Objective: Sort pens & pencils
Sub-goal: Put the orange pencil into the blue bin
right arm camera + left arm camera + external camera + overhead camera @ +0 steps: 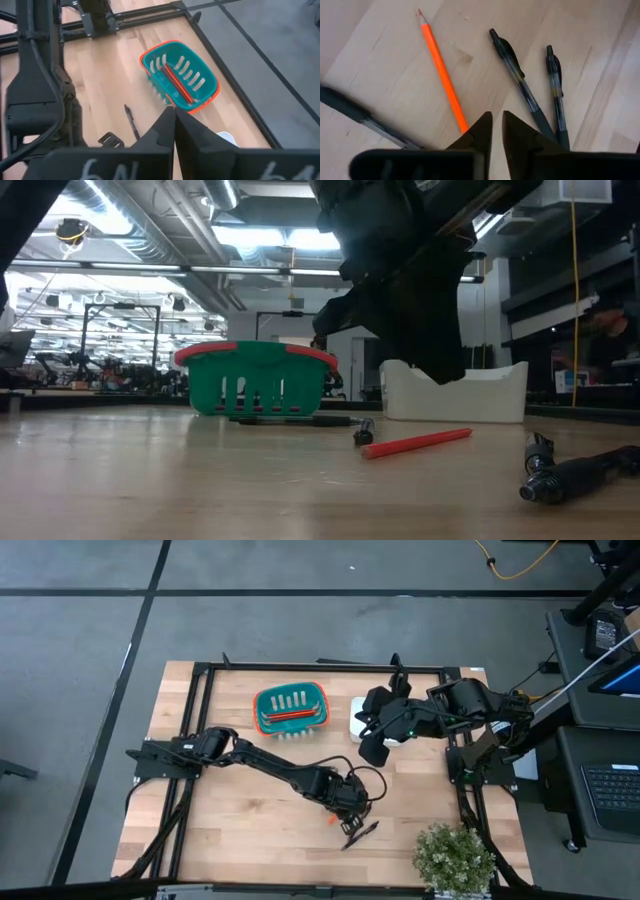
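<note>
An orange pencil (442,70) lies flat on the wooden table (250,830), also seen in the low view (415,443). My left gripper (497,131) (349,821) points steeply down just over the pencil's blunt end, its fingers a narrow gap apart with bare wood between them. Three black pens (516,70) (555,95) (355,112) lie around it. The teal basket (290,710) (182,75) holds red pencils (175,82). My right gripper (175,119) (373,750) waits shut and empty, raised by the white bin (358,720). My left gripper stands with one fingertip (481,131) over the pencil's blunt end (462,122), which runs out of sight under it. I cannot tell whether the finger touches the pencil. The pencil rests on the table along its whole length.
Another black pen (131,121) lies on the table in front of the basket. A potted plant (455,856) stands at the near right corner. A black metal frame (200,670) borders the table's far and side edges.
</note>
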Robot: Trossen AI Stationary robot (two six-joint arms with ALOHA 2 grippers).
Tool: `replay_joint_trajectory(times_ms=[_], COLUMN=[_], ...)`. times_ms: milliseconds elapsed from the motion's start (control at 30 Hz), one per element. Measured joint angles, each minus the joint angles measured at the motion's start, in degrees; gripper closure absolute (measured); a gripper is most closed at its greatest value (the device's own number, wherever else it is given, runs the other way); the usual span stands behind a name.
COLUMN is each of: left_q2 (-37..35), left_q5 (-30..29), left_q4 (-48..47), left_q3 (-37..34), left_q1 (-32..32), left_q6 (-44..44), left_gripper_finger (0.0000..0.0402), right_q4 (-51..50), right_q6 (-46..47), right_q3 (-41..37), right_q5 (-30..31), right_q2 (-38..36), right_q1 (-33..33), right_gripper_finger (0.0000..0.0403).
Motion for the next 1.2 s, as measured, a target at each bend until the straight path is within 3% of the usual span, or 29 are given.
replay_joint_trajectory(times_ms=[200,733,1200], left_q2=[0.0,3.6,3.9], left_q5=[0.6,7.9,8.9], left_q4=[-2.2,-0.5,-0.7], left_q3=[0.0,-0.1,-0.1], left_q1=[0.9,2.8,3.1], left_q6=[-1.2,-1.5,-1.2], left_gripper_finger=[0.0339,0.0343,0.0345], right_q4=[0.0,0.0,2.2], right_q6=[-0.1,-0.3,-3.0], right_q3=[0.0,0.0,0.0], right_q5=[0.2,0.2,0.1], right_q2=[0.0,0.0,0.0], right_q1=[0.0,0.0,0.0], right_gripper_finger=[0.0393,0.0393,0.0393])
